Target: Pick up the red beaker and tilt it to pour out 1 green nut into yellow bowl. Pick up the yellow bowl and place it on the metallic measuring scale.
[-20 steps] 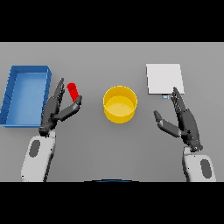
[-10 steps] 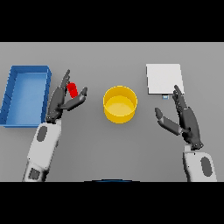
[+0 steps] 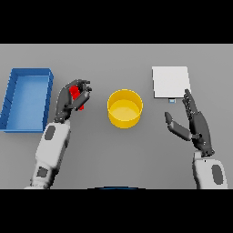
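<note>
**What I can't make out from the head view**

My left hand [image 3: 73, 97] covers most of the red beaker [image 3: 75, 94] — only red slivers show between the dark fingers, so its tilt and contents stay hidden from me. At two o'clock, the small mark on the metallic measuring scale [image 3: 170, 82] near edge is too tiny to read.

The yellow bowl [image 3: 124, 108] is looking smooth, plastic-like and matt. At its two o'clock the measuring scale [image 3: 170, 82] is showing a flat, pale, dull metallic top; the grey table [image 3: 116, 59] is appearing matt.
</note>
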You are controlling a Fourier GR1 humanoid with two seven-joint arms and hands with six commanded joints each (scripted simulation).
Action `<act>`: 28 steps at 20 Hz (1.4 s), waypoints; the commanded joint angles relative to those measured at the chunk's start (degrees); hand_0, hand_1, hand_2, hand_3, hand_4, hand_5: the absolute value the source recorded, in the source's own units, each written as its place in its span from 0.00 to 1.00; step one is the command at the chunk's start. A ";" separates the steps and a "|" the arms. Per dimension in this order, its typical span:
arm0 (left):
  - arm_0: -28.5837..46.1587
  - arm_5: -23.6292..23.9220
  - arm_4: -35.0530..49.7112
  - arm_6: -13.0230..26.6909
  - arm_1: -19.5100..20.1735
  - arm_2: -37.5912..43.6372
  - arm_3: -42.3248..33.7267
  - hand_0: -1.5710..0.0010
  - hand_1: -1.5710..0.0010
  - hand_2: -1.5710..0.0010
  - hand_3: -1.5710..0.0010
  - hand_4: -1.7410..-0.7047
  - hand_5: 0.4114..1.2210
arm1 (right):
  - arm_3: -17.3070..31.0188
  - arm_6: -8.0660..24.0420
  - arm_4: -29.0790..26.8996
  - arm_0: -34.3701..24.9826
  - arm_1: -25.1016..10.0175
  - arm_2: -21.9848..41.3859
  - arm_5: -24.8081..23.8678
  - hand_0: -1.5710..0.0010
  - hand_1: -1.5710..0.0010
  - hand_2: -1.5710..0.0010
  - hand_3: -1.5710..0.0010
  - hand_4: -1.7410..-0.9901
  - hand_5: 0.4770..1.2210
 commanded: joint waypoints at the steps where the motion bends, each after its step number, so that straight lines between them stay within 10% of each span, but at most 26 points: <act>1: -0.69 0.40 -0.24 -0.54 -0.30 0.07 0.90 0.32 0.33 0.33 0.38 0.25 0.73 | 0.21 0.44 0.07 -0.36 0.16 0.21 0.07 1.00 1.00 1.00 1.00 0.60 0.23; 5: -0.11 0.36 -0.69 -2.14 -0.33 -1.23 0.07 0.13 0.14 0.14 0.25 0.12 0.89 | -0.81 1.21 0.69 -0.26 0.28 0.80 -0.19 1.00 1.00 1.00 1.00 0.60 0.23; 12: 0.02 0.82 -2.37 -0.49 0.12 -2.91 -3.36 0.03 0.03 0.03 0.05 0.23 0.98 | 0.59 -0.19 1.22 -0.23 1.05 1.04 -0.58 1.00 1.00 1.00 1.00 0.60 0.24; 28: -5.78 -1.51 -13.50 12.86 8.35 -13.75 -12.47 0.00 0.00 0.00 0.00 0.08 0.88 | -0.14 -0.53 2.30 0.42 1.46 2.02 -0.69 1.00 1.00 1.00 1.00 0.62 0.28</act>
